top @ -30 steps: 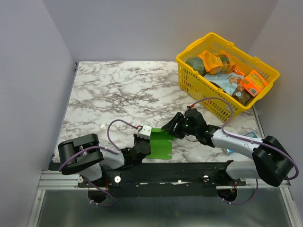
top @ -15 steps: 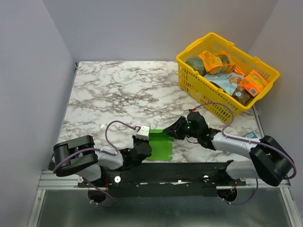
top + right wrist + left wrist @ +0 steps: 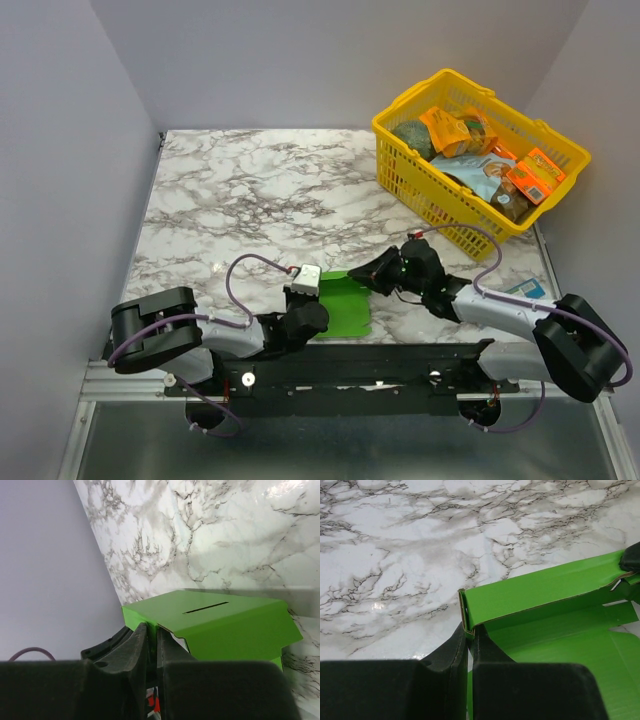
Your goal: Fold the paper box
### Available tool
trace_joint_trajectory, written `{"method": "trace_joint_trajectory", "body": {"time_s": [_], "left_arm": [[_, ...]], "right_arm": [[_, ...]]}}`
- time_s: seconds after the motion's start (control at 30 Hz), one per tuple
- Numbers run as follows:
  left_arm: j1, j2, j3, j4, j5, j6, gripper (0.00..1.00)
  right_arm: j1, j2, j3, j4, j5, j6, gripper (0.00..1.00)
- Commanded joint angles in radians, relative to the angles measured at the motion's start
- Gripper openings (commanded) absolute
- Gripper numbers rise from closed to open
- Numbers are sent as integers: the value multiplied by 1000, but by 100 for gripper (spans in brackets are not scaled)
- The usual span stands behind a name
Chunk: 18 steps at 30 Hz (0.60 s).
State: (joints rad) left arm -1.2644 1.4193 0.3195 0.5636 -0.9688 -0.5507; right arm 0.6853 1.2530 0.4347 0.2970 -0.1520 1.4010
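Observation:
The paper box (image 3: 345,303) is bright green card, partly folded, held near the table's front edge between both arms. In the left wrist view the box (image 3: 555,605) shows a raised side wall and an open inside. My left gripper (image 3: 468,630) is shut on the wall's near corner. In the right wrist view the box (image 3: 220,620) shows a flat panel with a slot. My right gripper (image 3: 151,627) is shut on that panel's corner. In the top view the left gripper (image 3: 312,308) is at the box's left side and the right gripper (image 3: 372,275) at its upper right.
A yellow plastic basket (image 3: 400,175) with several food packs stands at the back right. A blue-and-white pack (image 3: 527,290) lies by the right arm. The marble table (image 3: 250,200) stretches away behind the box. Grey walls close in both sides.
The box has shifted slightly to the right and nearer the front edge. Both grippers have barely moved; the left is still shut on it, and the right has now closed on it.

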Motion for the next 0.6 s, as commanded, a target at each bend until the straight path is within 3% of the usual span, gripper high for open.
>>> {"method": "trace_joint_trajectory", "body": {"time_s": [0.0, 0.27, 0.47, 0.5, 0.57], "left_arm": [[-36, 12, 58, -112, -15, -29, 0], [-41, -3, 99, -235, -21, -98, 0], [-35, -20, 131, -284, -42, -91, 0], [-29, -22, 139, -300, -38, -86, 0], [23, -17, 177, -330, 8, -74, 0]], "right_arm": [[-7, -32, -21, 87, 109, 84, 1], [-6, -73, -48, 166, 201, 99, 0], [-6, -110, -7, 91, 216, 34, 0], [-6, -124, -1, 79, 216, 20, 3], [-6, -138, 21, 35, 219, -25, 22]]}}
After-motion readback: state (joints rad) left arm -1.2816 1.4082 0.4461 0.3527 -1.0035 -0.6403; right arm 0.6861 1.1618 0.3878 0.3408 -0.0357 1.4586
